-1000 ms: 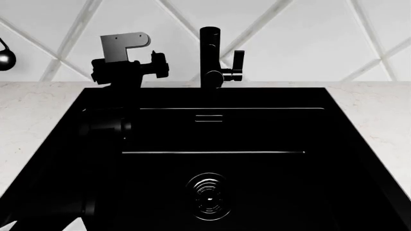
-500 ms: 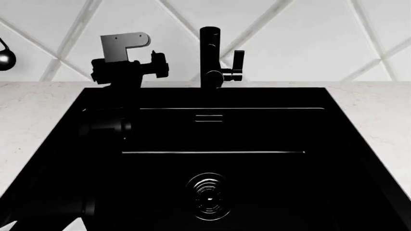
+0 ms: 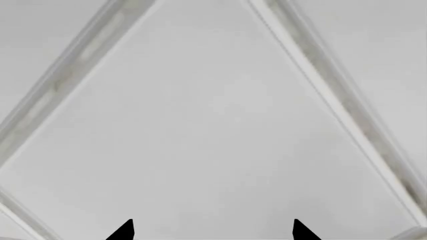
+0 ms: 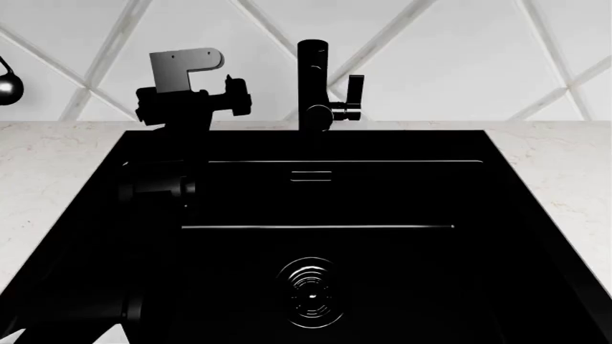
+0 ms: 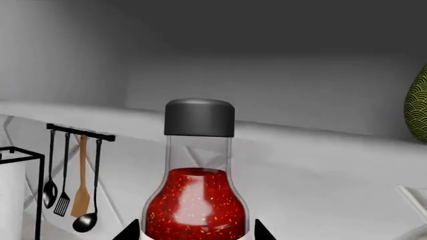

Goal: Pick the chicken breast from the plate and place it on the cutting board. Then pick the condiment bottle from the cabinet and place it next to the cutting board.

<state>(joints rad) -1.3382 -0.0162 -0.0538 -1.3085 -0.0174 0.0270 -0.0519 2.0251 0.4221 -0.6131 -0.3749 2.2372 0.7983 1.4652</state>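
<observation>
The condiment bottle (image 5: 199,200) is clear, with red sauce and a black cap. It stands upright between my right gripper's (image 5: 197,231) two fingertips, which sit against its sides, with the cabinet's shelf behind it. My right gripper does not show in the head view. My left gripper (image 4: 191,107) is raised at the back left of the sink, close to the tiled wall. In the left wrist view the left gripper (image 3: 212,231) is open and empty, facing bare wall tiles. The chicken breast, the plate and the cutting board are out of view.
A black sink (image 4: 535,215) fills the head view, with a black faucet (image 4: 314,86) at its back and a marble counter (image 4: 48,165) on both sides. A utensil rack (image 5: 73,175) hangs on the wall. A green patterned object (image 5: 417,105) stands in the cabinet.
</observation>
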